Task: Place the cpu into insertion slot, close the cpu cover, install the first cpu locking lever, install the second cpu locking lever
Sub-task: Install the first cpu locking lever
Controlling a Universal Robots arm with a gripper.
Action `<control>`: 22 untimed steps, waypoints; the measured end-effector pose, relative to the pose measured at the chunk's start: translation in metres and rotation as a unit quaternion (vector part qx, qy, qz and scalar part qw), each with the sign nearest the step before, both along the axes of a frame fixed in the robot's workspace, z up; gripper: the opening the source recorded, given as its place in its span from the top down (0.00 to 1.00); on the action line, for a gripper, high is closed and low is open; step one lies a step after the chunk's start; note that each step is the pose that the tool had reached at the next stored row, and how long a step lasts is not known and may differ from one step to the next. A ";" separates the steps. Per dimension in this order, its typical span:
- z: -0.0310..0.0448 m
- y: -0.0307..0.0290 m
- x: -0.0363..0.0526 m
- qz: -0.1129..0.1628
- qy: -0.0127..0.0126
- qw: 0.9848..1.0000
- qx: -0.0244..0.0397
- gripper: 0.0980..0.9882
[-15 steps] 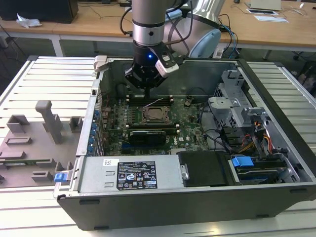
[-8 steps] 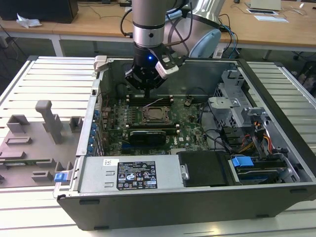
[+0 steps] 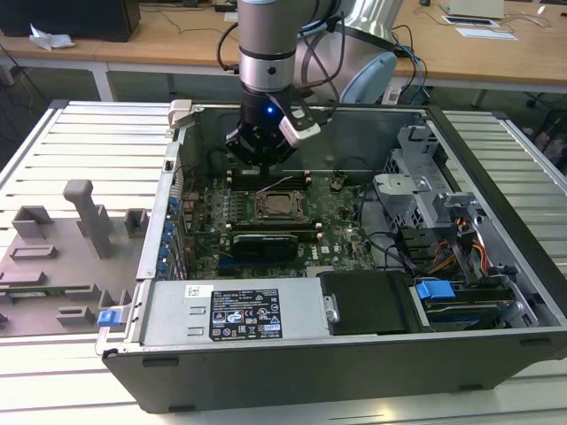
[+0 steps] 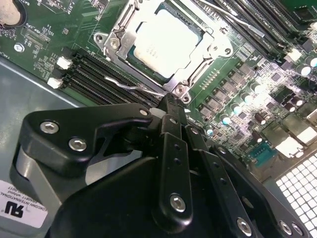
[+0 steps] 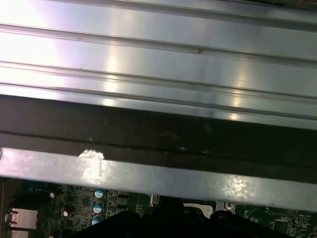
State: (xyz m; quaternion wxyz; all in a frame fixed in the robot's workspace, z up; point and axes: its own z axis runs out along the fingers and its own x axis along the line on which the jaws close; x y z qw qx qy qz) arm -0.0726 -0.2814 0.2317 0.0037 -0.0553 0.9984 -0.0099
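The cpu (image 4: 166, 42), a pale silver square, lies in the insertion slot (image 3: 276, 209) on the green motherboard. The cpu cover (image 4: 121, 39), a metal frame with a square window, lies flat over it. One thin wire lever (image 4: 131, 85) runs along the socket side nearest me, and its end is right at my fingertips. A second wire lever (image 4: 225, 16) runs along the opposite side. My gripper (image 4: 169, 103) is shut with nothing visible between the fingers. In the exterior view the gripper (image 3: 261, 166) hangs just behind the socket, inside the case.
Long black memory slots (image 4: 99, 69) lie between the socket and the case wall. A power supply (image 3: 239, 314) fills the case front and a drive cage (image 3: 425, 190) stands on the exterior view's right. A grey fixture tray (image 3: 62, 257) lies outside on the left.
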 end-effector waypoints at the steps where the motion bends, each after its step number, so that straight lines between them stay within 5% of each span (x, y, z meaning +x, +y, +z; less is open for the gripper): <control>1: -0.0023 0.0000 0.0004 0.000 0.000 1.000 0.000 0.99; 22: -0.0154 0.0000 0.0018 0.000 0.000 1.000 0.000 0.99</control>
